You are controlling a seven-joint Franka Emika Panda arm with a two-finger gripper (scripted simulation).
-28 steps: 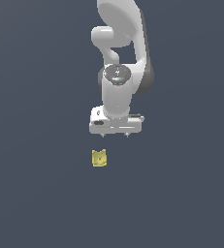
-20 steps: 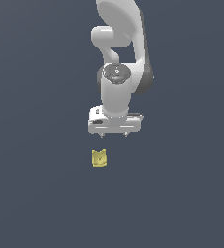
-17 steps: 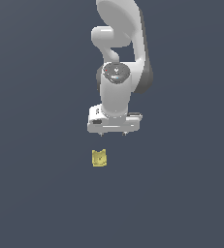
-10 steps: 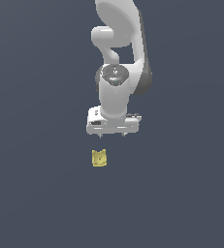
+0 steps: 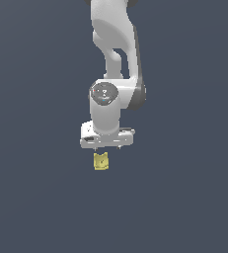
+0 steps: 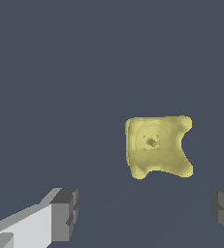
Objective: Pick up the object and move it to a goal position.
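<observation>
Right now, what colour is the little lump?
Yellow lump with a dark spot; wrist view shows it best.

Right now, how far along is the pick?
Done: the gripper sits just above the yellow object, jaws open. In hand: nothing; the wrist view shows the object ahead of the fingertips, not between them. Left: descend, close, lift, carry to goal.

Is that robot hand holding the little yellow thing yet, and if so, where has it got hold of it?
No, nothing is held. The gripper is open, its fingers spread apart, and the yellow object lies free beyond them, untouched.
</observation>
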